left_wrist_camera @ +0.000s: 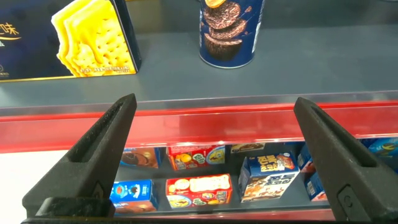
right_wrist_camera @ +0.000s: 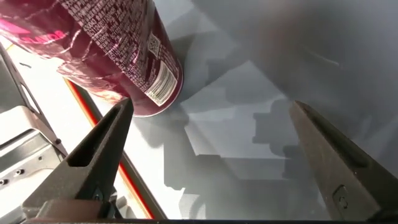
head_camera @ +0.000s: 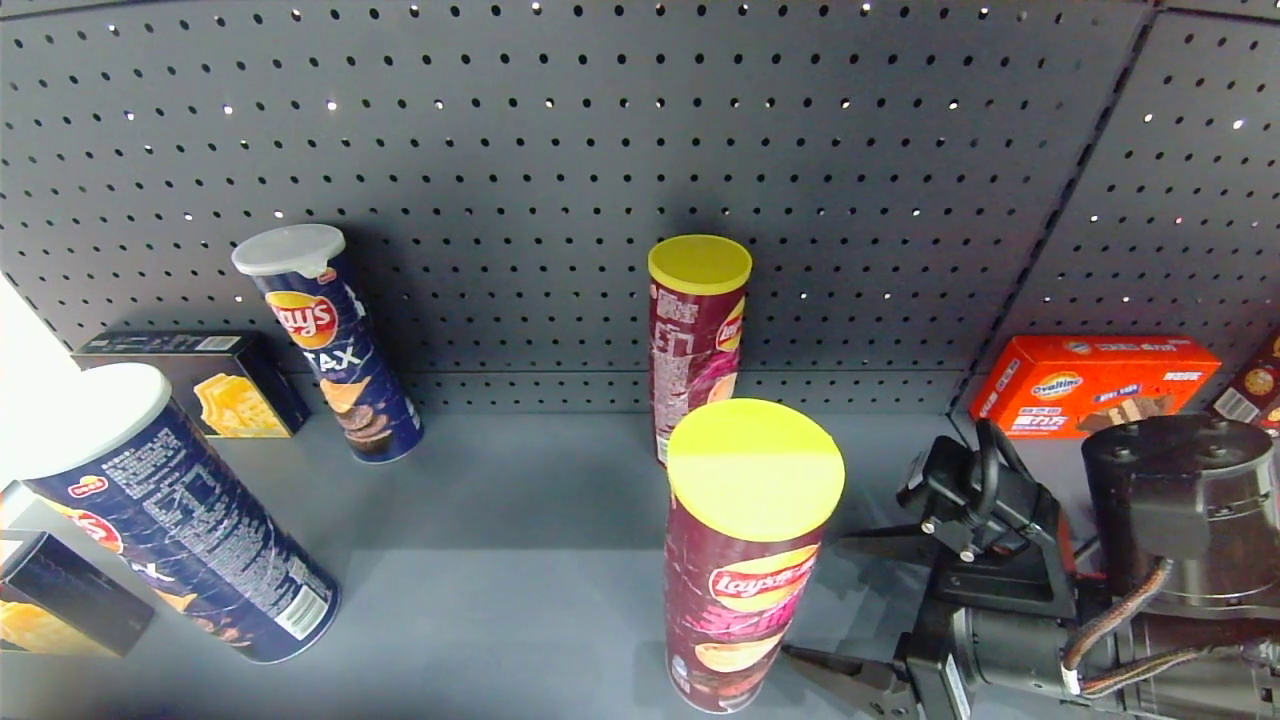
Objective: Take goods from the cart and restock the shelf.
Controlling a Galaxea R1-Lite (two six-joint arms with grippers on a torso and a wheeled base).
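Purple chip can (head_camera: 750, 560) upright on the grey shelf (head_camera: 520, 500), right gripper (head_camera: 838, 615) released beside it

The right gripper's jaws are spread wide and hold nothing; the can stands just outside one finger (right_wrist_camera: 99, 158), near the shelf's front edge. A second purple can (head_camera: 697, 340) stands behind it by the pegboard back (head_camera: 600, 150). To the left are two blue chip cans, one at the back (head_camera: 335, 350) and one at the front (head_camera: 175, 520), with a dark cracker box (head_camera: 215, 385) between; an orange box (head_camera: 1090, 385) lies far right. The left gripper (left_wrist_camera: 211, 162) hangs open and empty before the red shelf edge (left_wrist_camera: 205, 118), above small boxes (left_wrist_camera: 199, 186) on a lower shelf
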